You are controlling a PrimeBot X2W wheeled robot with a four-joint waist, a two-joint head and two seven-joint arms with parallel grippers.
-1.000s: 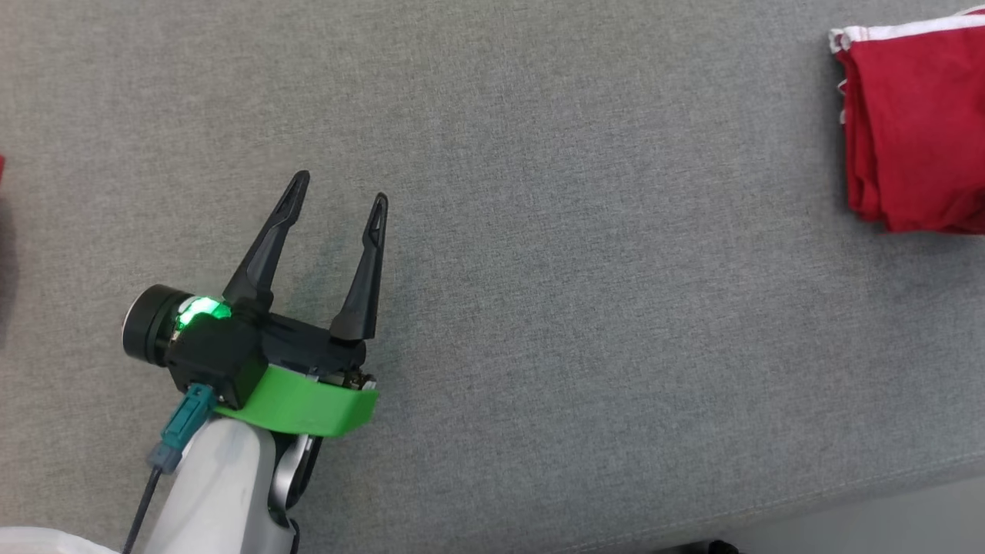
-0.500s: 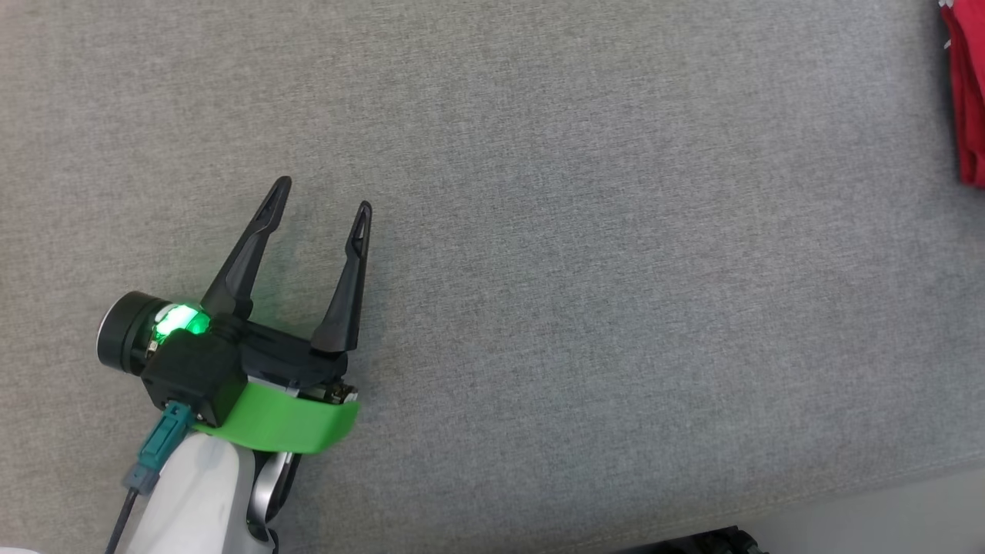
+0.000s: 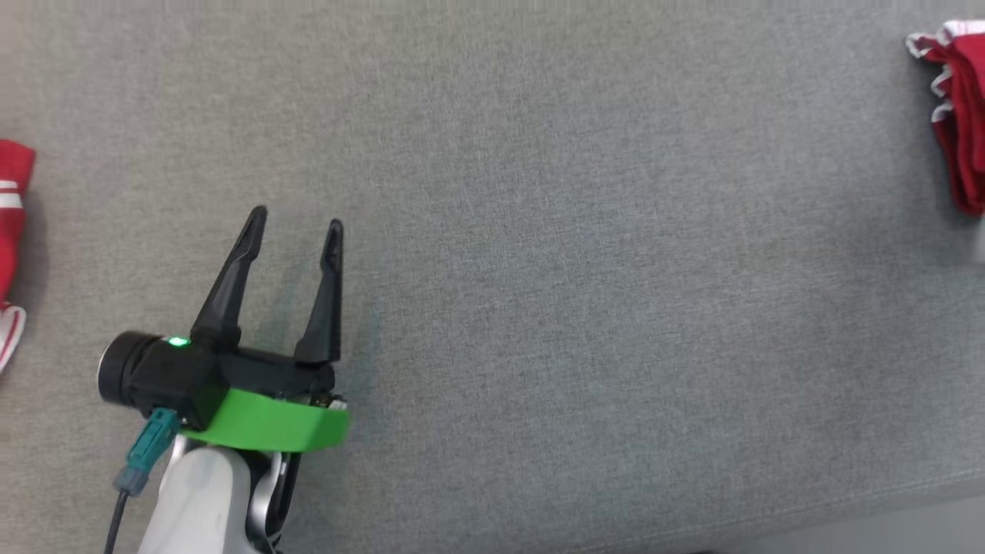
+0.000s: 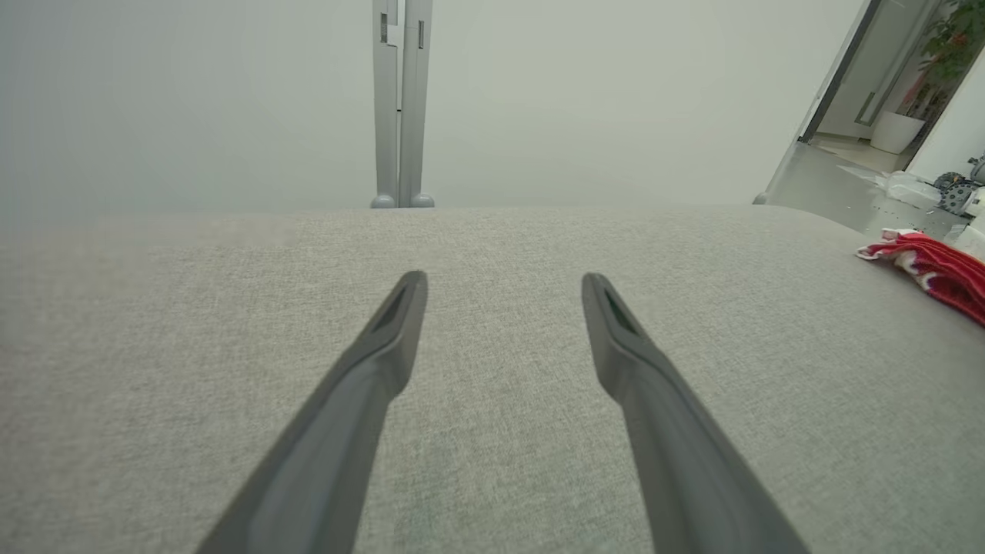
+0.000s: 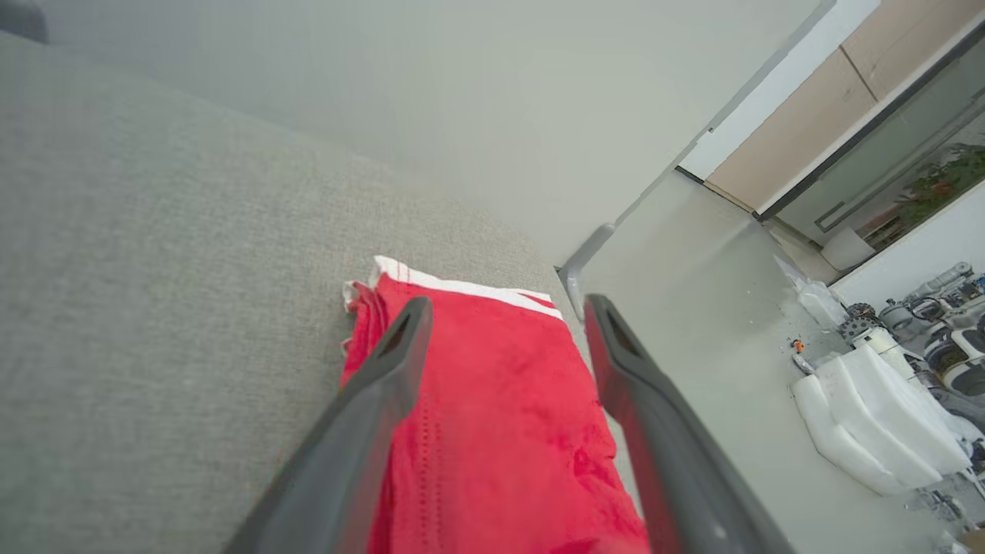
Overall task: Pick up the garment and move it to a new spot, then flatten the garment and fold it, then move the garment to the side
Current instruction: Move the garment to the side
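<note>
The garment (image 5: 500,431) lies folded, red with a white band along its far edge, at the right end of the grey fabric surface (image 3: 585,277), close to where that surface drops off to the floor. In the head view it shows at the far right edge (image 3: 962,131). My right gripper (image 5: 508,315) is over it with its two fingers spread apart, the red cloth showing between them; I cannot tell whether the tips touch it. My left gripper (image 3: 296,219) is well away from the garment, on the left part of the surface, fingers spread with bare grey fabric between them. Another piece of red and white cloth (image 3: 11,200) lies at the far left edge.
</note>
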